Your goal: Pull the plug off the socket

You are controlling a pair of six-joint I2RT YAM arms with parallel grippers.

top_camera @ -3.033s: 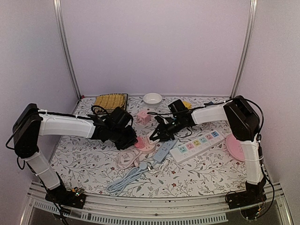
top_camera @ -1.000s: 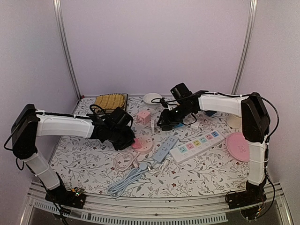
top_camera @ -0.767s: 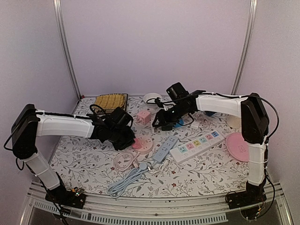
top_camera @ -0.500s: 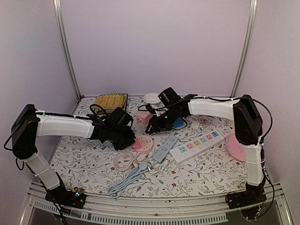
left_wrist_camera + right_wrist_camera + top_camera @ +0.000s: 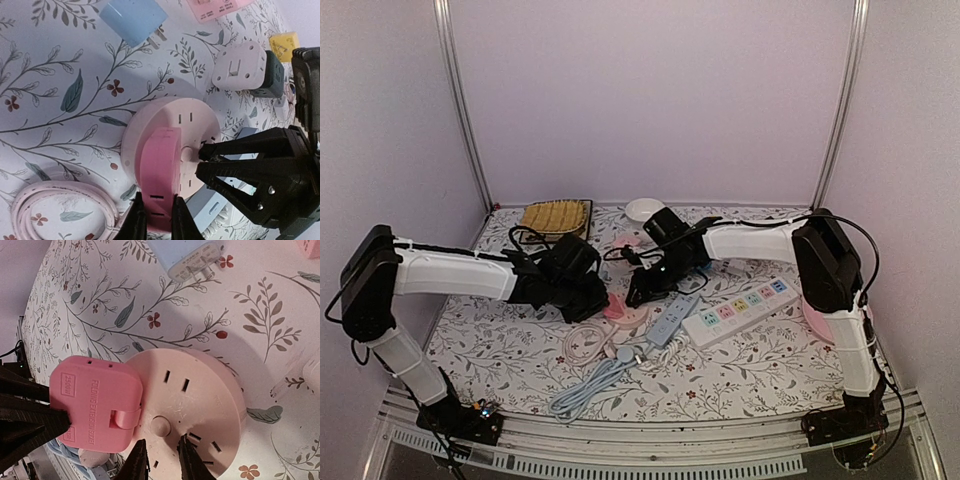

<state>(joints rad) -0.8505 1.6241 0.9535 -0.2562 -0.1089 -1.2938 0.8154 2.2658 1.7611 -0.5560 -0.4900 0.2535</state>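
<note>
Centrally, the left gripper (image 5: pixel 157 210) is pinching the pink plug (image 5: pixel 160 165), one finger pressed against each side of its casing. The plug is sitting plugged into the round pink socket (image 5: pixel 165 112), which is lying flat on the flowered table (image 5: pixel 60 65) between the two arms. The right gripper (image 5: pixel 160 457) is hovering at the socket's opposite rim with its fingers only narrowly apart; whether they are clamping the rim or merely touching it cannot be told.

- **Risk (a):** if the socket is not being pinned firmly, a pull on the plug is likely to lift or drag socket and plug together, with no separation.
- **Risk (b):** the left fingers are gripping near the plug's outer end rather than its middle. A tilted pull could therefore bind the pins or let the smooth casing slip free.
- **Risk (c):** the coiled pink cord (image 5: pixel 45 200) is lying just beside the socket and could tug it sideways. The two grippers are also working near enough to each other to collide.
</note>
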